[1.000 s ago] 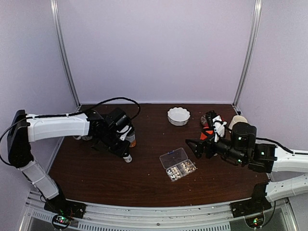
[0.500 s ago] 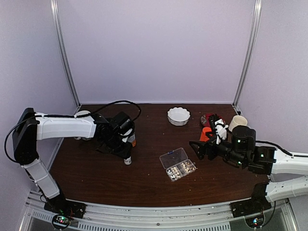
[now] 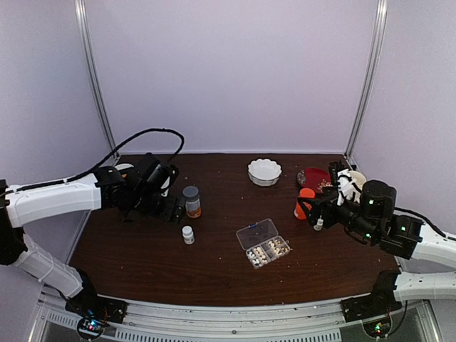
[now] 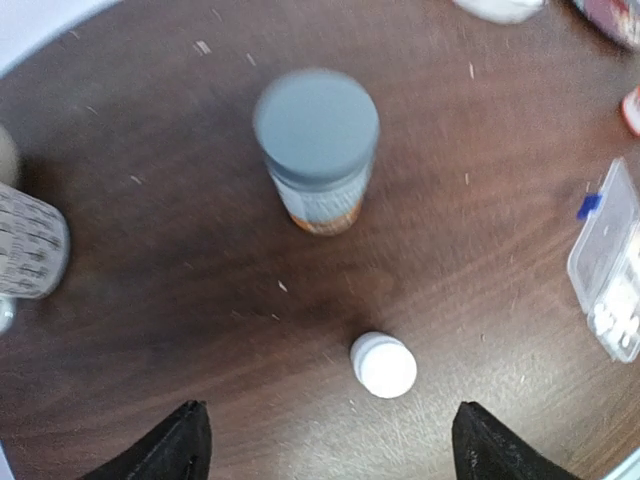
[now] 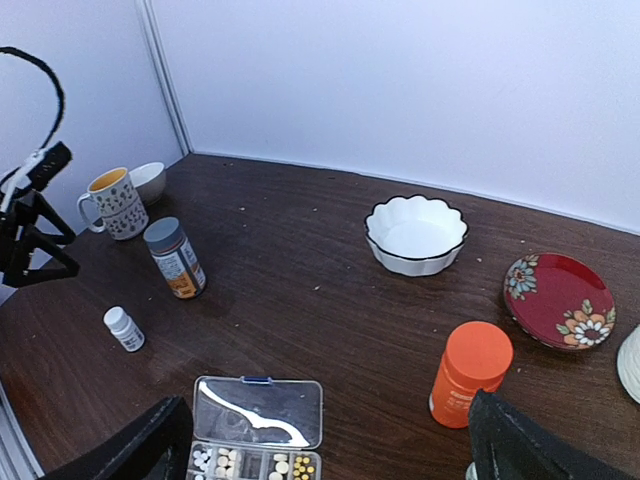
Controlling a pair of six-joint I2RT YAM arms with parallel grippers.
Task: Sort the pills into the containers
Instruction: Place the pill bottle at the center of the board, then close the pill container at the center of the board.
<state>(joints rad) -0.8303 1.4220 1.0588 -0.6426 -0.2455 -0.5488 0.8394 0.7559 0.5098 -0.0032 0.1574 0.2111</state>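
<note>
The left fingers (image 4: 185, 445) and right fingers (image 5: 160, 440) are spread and empty. Tiny pale pills (image 5: 225, 462) lie in the near cells of the clear rectangular plastic pill box (image 3: 263, 244), mid-counter (image 3: 214, 274). The upright small white bottle (image 4: 383, 363) should not be tipped.

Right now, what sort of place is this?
Probably a robot test booth, not a home: plain pale walls and metal posts enclose one brown table, two robot arms are bolted at its edge, and a pill box and grey-capped bottle serve as props.

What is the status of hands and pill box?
Left hand open, empty; small white bottle stands free ahead. Right hand open, empty. Pill box open, pills inside. Nothing covers it.
</note>
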